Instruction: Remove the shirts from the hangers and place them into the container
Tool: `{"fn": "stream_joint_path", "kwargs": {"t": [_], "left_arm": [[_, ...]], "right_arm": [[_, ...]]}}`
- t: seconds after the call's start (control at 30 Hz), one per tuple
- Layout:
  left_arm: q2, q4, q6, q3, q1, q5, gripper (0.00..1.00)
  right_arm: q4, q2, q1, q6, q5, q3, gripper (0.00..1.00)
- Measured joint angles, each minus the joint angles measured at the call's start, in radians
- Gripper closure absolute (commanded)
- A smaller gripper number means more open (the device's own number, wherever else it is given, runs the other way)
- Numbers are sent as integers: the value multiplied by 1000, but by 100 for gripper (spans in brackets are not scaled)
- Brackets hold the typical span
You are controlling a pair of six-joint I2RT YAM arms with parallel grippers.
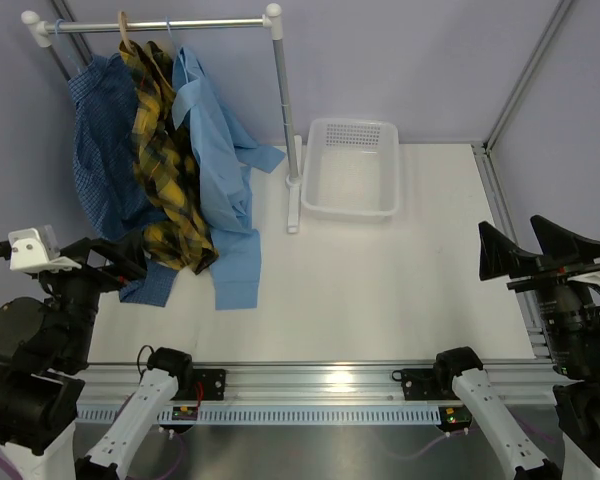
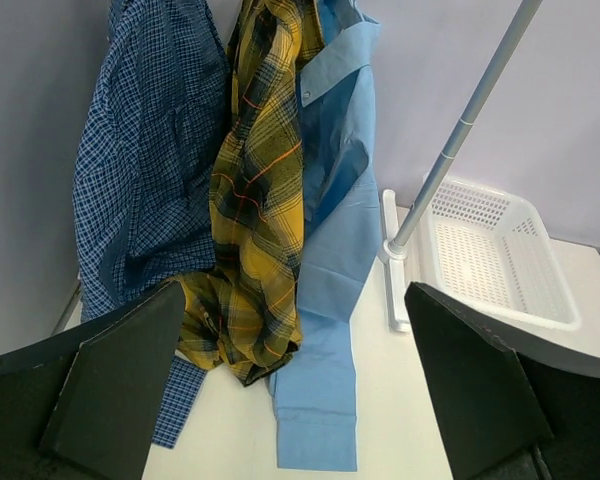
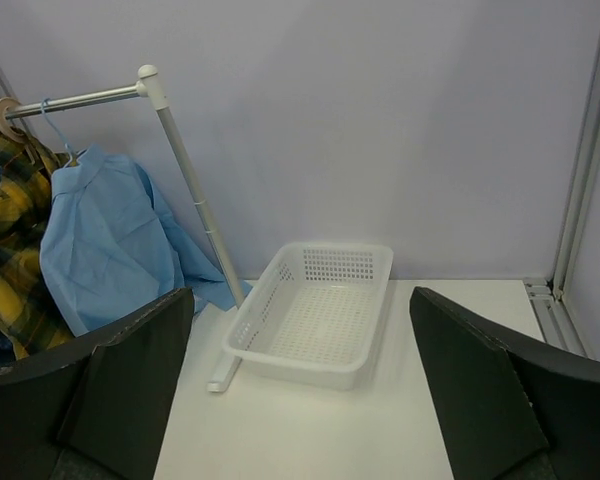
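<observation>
While all three shirts hang from the rack rail (image 1: 160, 24), nothing of the task is done yet. The container (image 1: 348, 208) sits empty on the table (image 1: 380, 290), just right of the rack's foot (image 1: 294, 195), so a freed shirt needs only a short carry past the upright post (image 1: 283, 90).

The dark blue checked shirt (image 1: 100, 150) is leftmost, the plaid shirt (image 1: 165, 170) is in the middle, and the light blue shirt (image 1: 220, 160) hangs nearest the post. Their tails are long enough to pool on the table. The hooks of a tan hanger (image 1: 126, 30) and a blue wire hanger (image 1: 168, 35) show over the rail.

The left end effector (image 2: 295, 330), fingers spread wide and holding nothing, points at the hems. Whether it touches them I cannot tell. The right end effector (image 3: 300, 310), likewise wide apart and empty, faces the container across open table.

Room looks tight among the crowded shirts on the left. Since the post stands between garments and container, I judge it the edge to mind.
</observation>
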Motion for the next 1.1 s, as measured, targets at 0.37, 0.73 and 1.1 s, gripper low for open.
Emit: {"fn": "stream_joint_path", "kwargs": {"t": [0.37,0.73,1.1], "left_arm": [[359,0,-136,193,0,78,1],[1006,8,-208,634,-22,63,2],[1283,-1,-149,720,-5,-160,24]], "right_arm": [[-99,35,9,108,-196,-94,1],[-204,77,10,127,-236,-170,0],[-208,74,10,123,-206,-169,1]]}}
